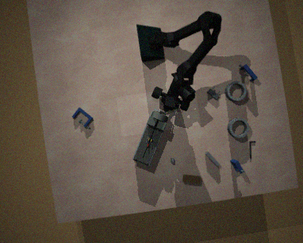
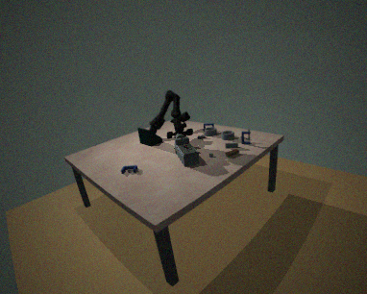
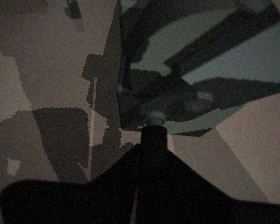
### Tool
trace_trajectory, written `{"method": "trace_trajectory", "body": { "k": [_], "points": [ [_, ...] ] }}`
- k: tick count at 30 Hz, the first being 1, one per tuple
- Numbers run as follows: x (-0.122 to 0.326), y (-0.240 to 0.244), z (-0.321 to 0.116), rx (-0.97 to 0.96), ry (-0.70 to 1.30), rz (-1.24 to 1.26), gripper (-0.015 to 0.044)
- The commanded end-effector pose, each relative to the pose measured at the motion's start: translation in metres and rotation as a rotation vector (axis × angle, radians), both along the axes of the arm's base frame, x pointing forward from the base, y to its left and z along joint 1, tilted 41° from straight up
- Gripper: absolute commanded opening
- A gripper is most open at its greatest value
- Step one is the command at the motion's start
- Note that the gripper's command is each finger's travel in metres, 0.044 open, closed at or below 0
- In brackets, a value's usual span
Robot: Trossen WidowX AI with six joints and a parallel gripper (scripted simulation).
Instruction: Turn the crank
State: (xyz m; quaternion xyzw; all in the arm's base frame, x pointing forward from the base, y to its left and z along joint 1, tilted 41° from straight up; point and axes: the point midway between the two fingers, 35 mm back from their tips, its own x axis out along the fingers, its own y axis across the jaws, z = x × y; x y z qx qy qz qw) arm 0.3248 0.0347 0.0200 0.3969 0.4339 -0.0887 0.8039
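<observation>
The machine is a long grey box [image 1: 140, 154] [image 2: 187, 158] with a rounded housing [image 1: 159, 115] at the end nearest the arm. A small red spot, the pointer [image 1: 147, 145], shows on its top in the top view, close to a yellowish brass spot [image 1: 150, 140]. The red spot looks slightly farther from the crank end than the brass spot; the exact offset is too small to tell. My gripper [image 1: 164, 109] [image 3: 149, 150] is at the crank end, shut on the pale crank handle [image 3: 154, 118], whose tip shows just beyond the fingers in the wrist view. The fingers hide the rest of the handle.
Right of the machine in the top view are two grey rings [image 1: 228, 92] [image 1: 231, 129], blue clamps [image 1: 249, 72] [image 1: 236, 166], a grey bar [image 1: 212, 160], a black hex key [image 1: 251, 150] and a brown block [image 1: 192, 179]. Another blue clamp [image 1: 86, 113] [image 2: 130, 168] lies left.
</observation>
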Motion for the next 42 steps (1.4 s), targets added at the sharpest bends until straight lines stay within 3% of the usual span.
{"method": "trace_trajectory", "body": {
  "k": [1,42],
  "points": [
    [0.003,0.001,0.009,0.008,-0.021,0.004,0.0],
    [0.003,-0.023,0.035,0.006,-0.021,0.004,0.0]
  ]
}}
